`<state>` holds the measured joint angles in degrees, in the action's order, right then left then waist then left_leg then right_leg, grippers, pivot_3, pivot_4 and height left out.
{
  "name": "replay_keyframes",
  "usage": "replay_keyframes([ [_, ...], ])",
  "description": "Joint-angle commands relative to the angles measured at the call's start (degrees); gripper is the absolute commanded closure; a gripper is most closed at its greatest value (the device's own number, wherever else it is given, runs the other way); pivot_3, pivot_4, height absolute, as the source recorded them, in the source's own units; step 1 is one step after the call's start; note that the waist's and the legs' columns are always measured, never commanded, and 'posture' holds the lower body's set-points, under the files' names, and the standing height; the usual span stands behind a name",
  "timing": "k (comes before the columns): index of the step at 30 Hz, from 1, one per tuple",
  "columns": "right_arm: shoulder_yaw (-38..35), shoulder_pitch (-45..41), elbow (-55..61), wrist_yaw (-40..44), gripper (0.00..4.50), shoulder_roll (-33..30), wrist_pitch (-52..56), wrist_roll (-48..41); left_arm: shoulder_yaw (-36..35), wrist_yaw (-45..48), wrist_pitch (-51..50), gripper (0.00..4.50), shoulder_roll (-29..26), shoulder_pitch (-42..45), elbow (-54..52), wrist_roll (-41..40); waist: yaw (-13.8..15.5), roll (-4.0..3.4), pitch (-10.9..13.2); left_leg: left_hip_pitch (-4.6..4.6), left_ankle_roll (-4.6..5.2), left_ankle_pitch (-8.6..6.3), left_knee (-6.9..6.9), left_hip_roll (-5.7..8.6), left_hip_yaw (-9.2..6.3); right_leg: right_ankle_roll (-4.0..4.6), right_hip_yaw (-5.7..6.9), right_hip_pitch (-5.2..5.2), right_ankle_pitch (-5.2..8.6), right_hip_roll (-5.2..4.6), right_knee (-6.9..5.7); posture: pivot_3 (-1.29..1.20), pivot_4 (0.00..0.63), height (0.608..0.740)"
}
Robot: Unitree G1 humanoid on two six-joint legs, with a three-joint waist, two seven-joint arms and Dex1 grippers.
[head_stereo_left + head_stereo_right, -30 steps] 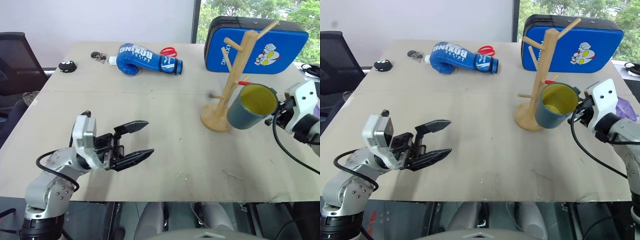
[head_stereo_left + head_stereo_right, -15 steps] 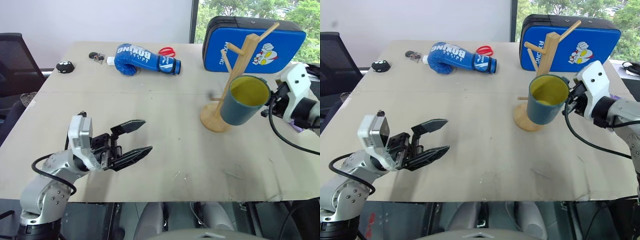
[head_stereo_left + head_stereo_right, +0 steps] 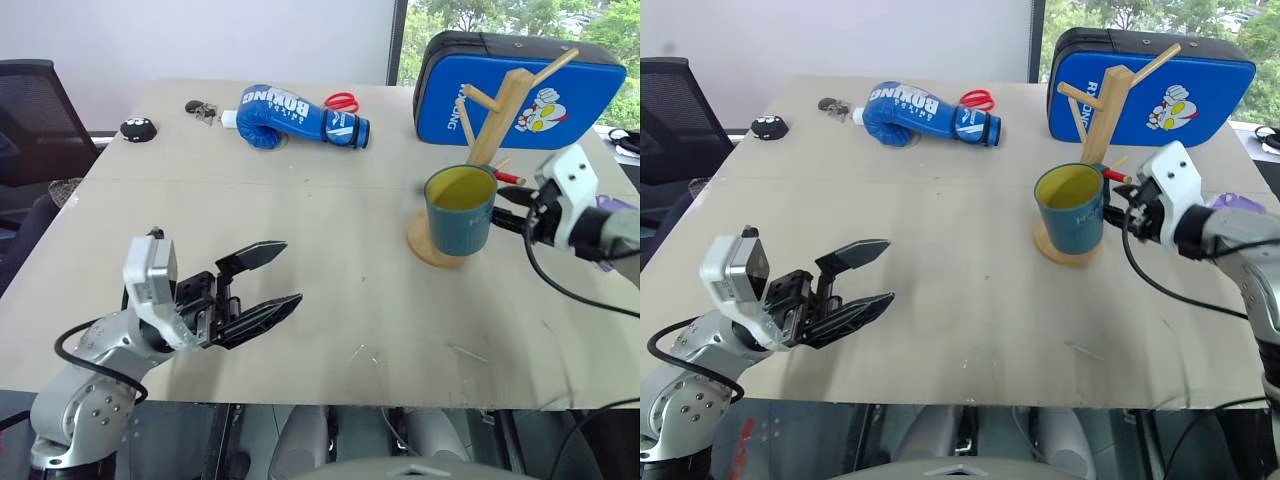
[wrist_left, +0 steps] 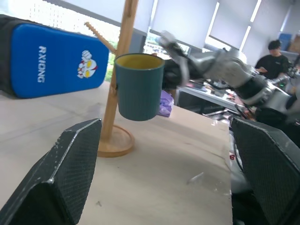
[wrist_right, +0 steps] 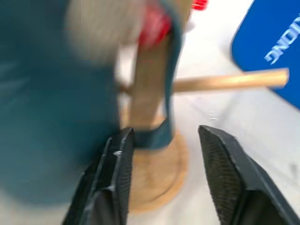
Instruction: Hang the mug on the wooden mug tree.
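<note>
Teal mug (image 3: 459, 211) hangs on wooden mug tree (image 3: 487, 120); right tool (image 5: 164, 140) parted, left tool (image 3: 268, 281) apart.

A broad beige table (image 3: 330, 290) carries everything here. Along its far edge lies a blue boxing glove (image 3: 300, 117), with red-handled scissors (image 3: 342, 101) just behind it. Toward the far left corner sit a small black round object (image 3: 136, 128) and a little dark clip-like item (image 3: 203, 108). At the far right corner a blue rectangular pad (image 3: 520, 88) stands on edge. Near the right edge, the wooden mug tree (image 3: 478, 175) rests on its round disc base.
</note>
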<state>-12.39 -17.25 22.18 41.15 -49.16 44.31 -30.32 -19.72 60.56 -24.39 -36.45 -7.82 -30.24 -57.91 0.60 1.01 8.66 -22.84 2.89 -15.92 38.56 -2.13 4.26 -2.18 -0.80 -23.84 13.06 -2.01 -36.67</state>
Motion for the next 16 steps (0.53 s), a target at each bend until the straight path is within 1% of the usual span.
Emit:
replay_keyframes([
  [1,-9.0,6.0,4.8,2.7,2.31,-0.2,-3.0,-2.9,-0.2,0.8,1.2,0.00,-0.1,-0.6,0.5,1.4,0.0,0.00,0.0,0.02,0.00,0.00,0.01,0.00,0.01,0.01,-0.01,0.01,0.01,0.01,0.00,0.00,0.150,0.740],
  [5,-18.8,20.0,6.8,8.7,2.31,0.7,-5.2,-5.5,1.3,0.3,2.1,0.00,-1.0,-1.8,3.8,7.6,0.3,0.01,0.0,0.13,0.00,0.00,0.01,0.00,-0.02,0.01,0.03,0.09,0.02,0.02,0.00,0.00,0.150,0.740],
  [7,-21.3,26.0,6.7,11.0,2.31,1.4,-7.9,-4.6,1.6,-0.2,2.4,0.00,-1.4,-1.8,5.3,10.0,0.3,0.02,0.0,0.13,0.00,0.00,0.02,0.01,-0.02,0.01,0.02,0.09,0.02,0.03,-0.01,0.00,0.150,0.740],
  [10,-22.1,33.3,4.9,12.3,2.31,3.3,-13.5,-1.2,2.3,-1.4,2.0,0.00,-2.1,-1.4,7.1,13.2,0.0,0.04,0.0,0.16,0.01,0.00,0.04,0.00,0.01,-0.08,-0.01,0.09,0.07,0.04,-0.03,0.00,0.150,0.740],
  [14,-20.1,37.5,1.5,11.6,2.31,5.8,-20.3,3.5,4.5,-3.7,0.2,0.00,-4.0,-1.2,7.5,17.7,-0.5,0.05,-0.1,0.26,0.01,0.00,0.05,-0.04,0.10,-0.17,-0.10,0.09,0.12,0.04,-0.06,0.00,0.150,0.740],
  [16,-18.8,37.2,0.2,10.6,2.31,6.9,-22.2,4.8,5.5,-3.6,-0.1,0.00,-5.1,-0.7,7.7,19.0,-0.5,0.05,-0.1,0.27,0.01,0.00,0.05,-0.04,0.11,-0.17,-0.11,0.09,0.12,0.03,-0.06,0.00,0.150,0.740],
])
